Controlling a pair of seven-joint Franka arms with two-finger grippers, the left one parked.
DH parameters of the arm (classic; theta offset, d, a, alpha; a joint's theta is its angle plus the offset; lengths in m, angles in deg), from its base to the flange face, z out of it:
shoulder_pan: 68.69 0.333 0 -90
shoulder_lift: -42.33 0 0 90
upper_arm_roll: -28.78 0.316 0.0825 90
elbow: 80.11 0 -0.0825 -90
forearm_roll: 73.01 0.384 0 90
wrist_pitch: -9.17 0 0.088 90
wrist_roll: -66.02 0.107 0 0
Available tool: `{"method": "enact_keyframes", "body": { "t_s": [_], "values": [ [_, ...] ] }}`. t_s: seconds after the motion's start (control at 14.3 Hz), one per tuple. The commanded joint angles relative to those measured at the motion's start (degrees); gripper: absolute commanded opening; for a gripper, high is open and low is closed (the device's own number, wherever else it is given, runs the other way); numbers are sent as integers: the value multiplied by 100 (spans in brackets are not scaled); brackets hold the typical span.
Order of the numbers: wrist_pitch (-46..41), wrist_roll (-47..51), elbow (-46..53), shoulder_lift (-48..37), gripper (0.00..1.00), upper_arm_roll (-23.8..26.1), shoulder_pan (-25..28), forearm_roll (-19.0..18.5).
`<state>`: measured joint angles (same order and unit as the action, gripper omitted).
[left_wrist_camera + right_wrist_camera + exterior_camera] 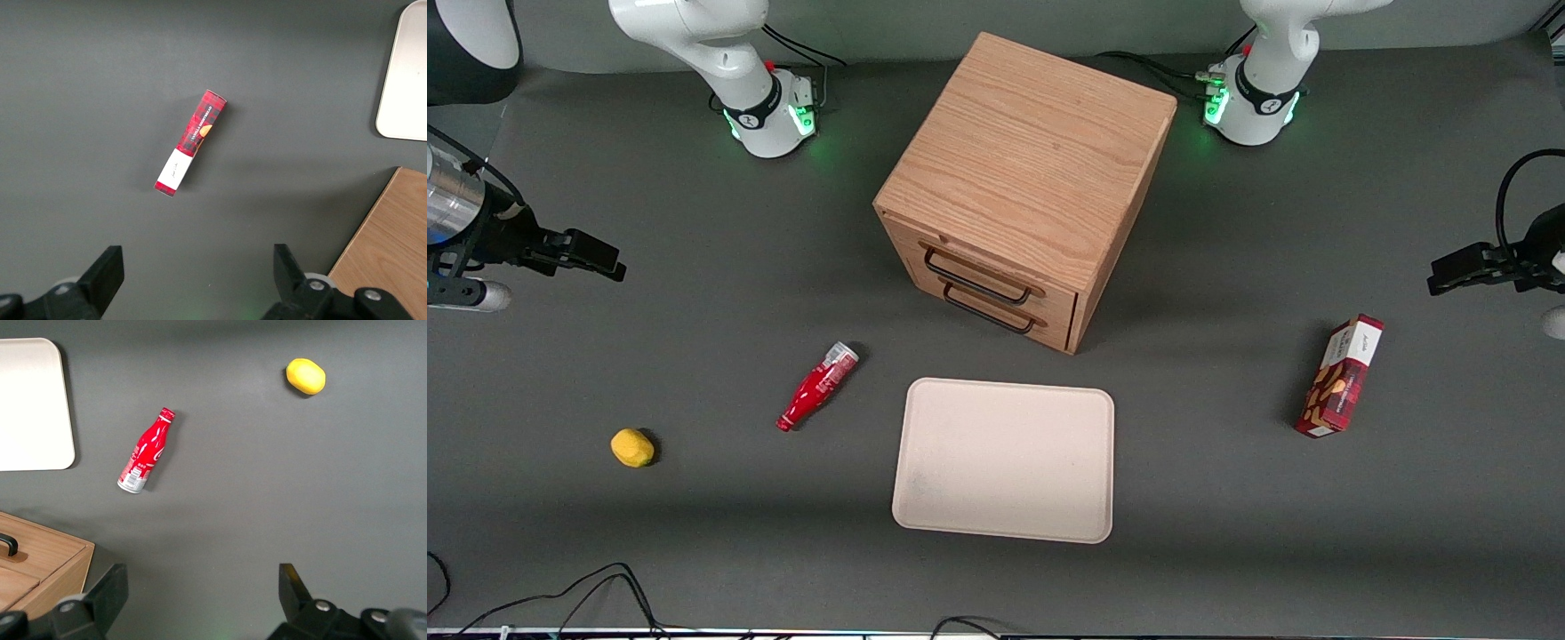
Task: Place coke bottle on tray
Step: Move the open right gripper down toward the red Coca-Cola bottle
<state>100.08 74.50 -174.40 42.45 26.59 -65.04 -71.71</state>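
Even overhead light, sharp pics, soft shadow beside cabinet [1024,178], small shadows by coke bottle [816,386] & lemon [631,447], green LED glow at arm bases, gripper [591,256] dark, fingers apart.

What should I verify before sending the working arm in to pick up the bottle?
1. End effector open: ok, its fingers stand wide apart and hold nothing; it hangs high above the dark table, toward the working arm's end.
2. Small red contour coke bottle reachable: ok, it lies on its side on the table, apart from everything.
3. Bottle orientation known: ok, its silvery base points toward the wooden drawer cabinet, its cap toward the front camera.
4. Large flat beige tray free: ok, nothing lies on it.
5. Nearby clutter: ok, the yellow lemon lies well apart from the bottle.
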Motion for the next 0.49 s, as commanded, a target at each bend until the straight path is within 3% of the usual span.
{"method": "enact_keyframes", "body": {
  "t_s": [0.0, 0.42],
  "values": [
    [-162, -5, 183, 85, 100, 122, -84, 55],
    [-197, -4, 560, 356, 100, 175, -119, 55]
  ]
}}
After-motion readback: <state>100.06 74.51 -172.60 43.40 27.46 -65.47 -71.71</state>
